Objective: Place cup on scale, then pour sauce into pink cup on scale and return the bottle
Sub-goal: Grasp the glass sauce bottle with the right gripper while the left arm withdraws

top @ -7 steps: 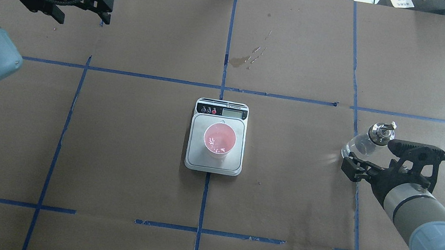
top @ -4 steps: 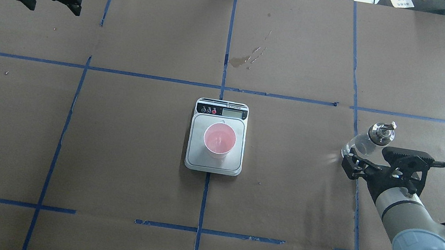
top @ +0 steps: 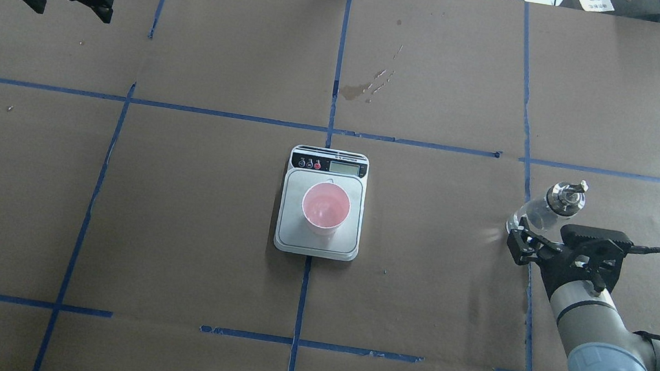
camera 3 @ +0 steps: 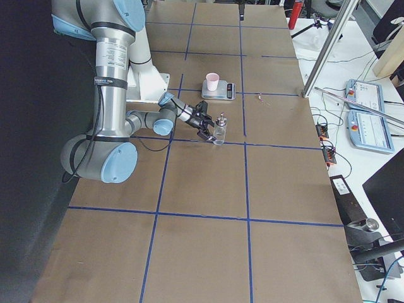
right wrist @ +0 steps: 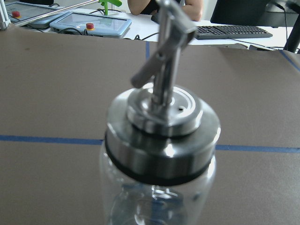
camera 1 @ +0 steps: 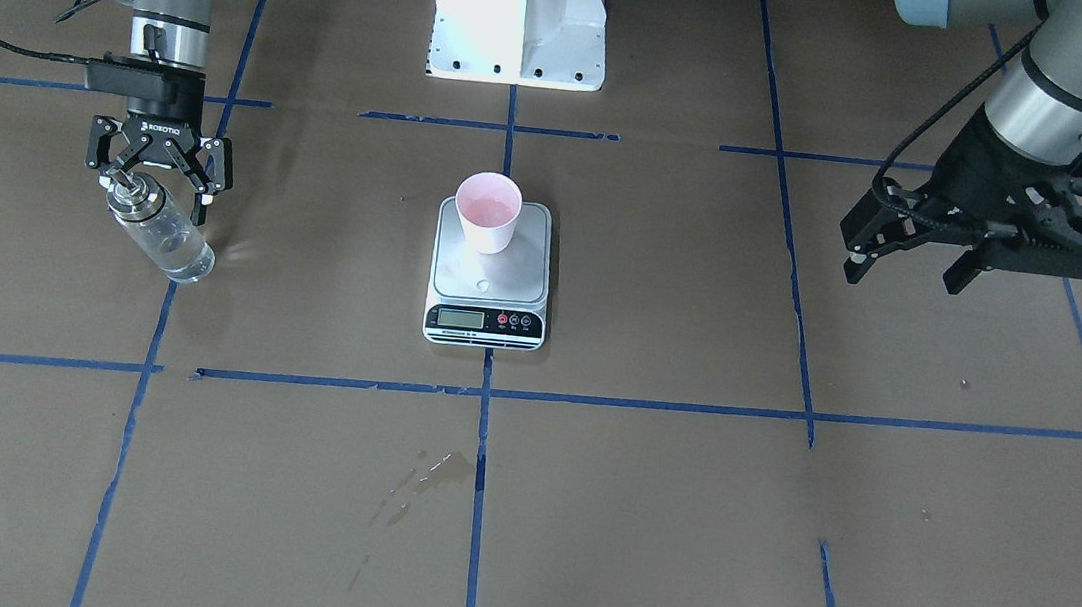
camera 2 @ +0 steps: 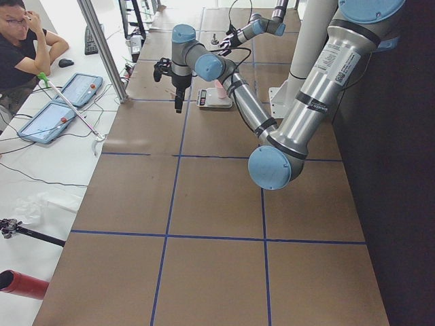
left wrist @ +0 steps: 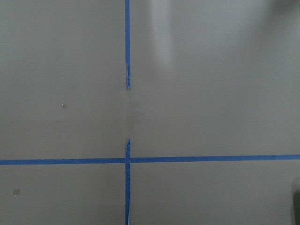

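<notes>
Pink cup (top: 325, 206) sits on the scale (top: 316, 245) at mid-table. My right gripper (camera 1: 158, 191) is spread wide, gripping nothing, just beside the bottle (top: 535, 211), which stands on the paper (top: 200, 225). My left gripper (camera 1: 907, 269) hangs open and empty, well apart.

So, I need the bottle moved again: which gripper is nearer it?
Right. The right gripper is open right beside the bottle, on the robot's side; the left gripper hangs far across the table.
</notes>
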You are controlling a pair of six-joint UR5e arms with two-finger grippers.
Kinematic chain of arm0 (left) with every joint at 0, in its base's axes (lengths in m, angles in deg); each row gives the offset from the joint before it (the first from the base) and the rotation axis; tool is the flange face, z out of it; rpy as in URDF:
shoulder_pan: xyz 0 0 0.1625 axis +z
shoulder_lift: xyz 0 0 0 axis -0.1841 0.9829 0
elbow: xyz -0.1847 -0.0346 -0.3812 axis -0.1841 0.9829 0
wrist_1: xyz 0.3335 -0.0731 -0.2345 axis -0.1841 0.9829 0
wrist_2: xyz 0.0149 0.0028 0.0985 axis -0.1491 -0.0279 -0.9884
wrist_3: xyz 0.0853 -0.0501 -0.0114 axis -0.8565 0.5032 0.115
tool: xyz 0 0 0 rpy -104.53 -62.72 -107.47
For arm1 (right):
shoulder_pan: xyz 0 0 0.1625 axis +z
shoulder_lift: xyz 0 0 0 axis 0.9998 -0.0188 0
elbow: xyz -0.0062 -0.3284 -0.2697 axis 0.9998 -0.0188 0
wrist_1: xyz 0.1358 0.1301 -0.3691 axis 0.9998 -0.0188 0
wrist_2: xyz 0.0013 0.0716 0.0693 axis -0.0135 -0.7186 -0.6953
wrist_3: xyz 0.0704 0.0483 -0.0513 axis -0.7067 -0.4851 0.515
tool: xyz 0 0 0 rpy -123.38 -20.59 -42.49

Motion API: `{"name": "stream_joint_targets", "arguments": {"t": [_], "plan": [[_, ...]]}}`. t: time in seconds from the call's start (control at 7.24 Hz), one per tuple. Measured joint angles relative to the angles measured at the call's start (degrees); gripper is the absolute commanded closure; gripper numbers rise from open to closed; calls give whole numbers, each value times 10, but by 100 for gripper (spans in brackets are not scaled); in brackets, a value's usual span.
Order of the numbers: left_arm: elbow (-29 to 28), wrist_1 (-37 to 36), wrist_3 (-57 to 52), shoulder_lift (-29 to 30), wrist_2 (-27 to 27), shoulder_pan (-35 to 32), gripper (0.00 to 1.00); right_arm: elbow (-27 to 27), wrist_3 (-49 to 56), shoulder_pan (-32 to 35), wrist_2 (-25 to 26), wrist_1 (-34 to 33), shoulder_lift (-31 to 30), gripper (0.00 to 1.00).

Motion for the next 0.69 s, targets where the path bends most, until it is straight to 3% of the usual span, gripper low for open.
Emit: {"name": "stream_joint_targets", "arguments": {"t": [0.69], "plan": [[0, -1, 0, 3, 1, 0, 0, -21, 20, 0, 2, 1, 19, 2]]}}
